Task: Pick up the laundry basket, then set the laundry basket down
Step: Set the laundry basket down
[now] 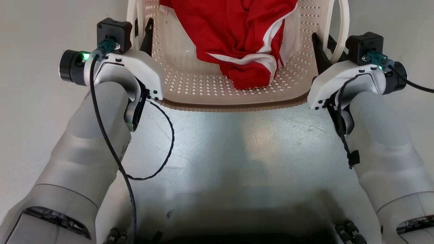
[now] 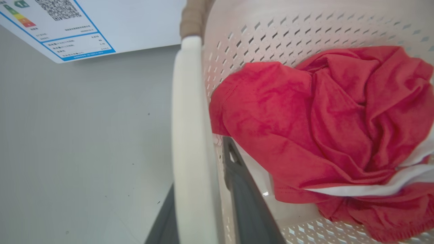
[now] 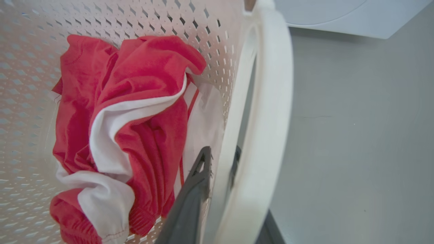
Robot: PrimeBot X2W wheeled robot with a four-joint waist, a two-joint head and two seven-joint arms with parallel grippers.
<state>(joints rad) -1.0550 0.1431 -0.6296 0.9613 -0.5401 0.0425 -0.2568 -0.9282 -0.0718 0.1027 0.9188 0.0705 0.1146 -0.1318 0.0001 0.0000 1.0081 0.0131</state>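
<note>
The robot has two fat grey arms, a left arm [image 1: 78, 159] and a right arm [image 1: 386, 149], each ending in a shiny white wrist shell [image 1: 139, 69]. On each wrist sits a black box [image 1: 113, 32] with a blue-green plug [image 1: 106, 45], and thin black cables [image 1: 173, 139] hang from them. A little green light [image 1: 84, 56] glows on the left round black cap [image 1: 67, 66], and the fingers [image 2: 247, 203] are long and dark grey.

basket [image 1: 190, 83] was cream with diamond perforations, rim [image 1: 237, 107] brown weave-look, handles [image 1: 345, 23] white. cloth [image 1: 234, 30] was red with white stripes. floor [image 1: 237, 152] grey.
</note>
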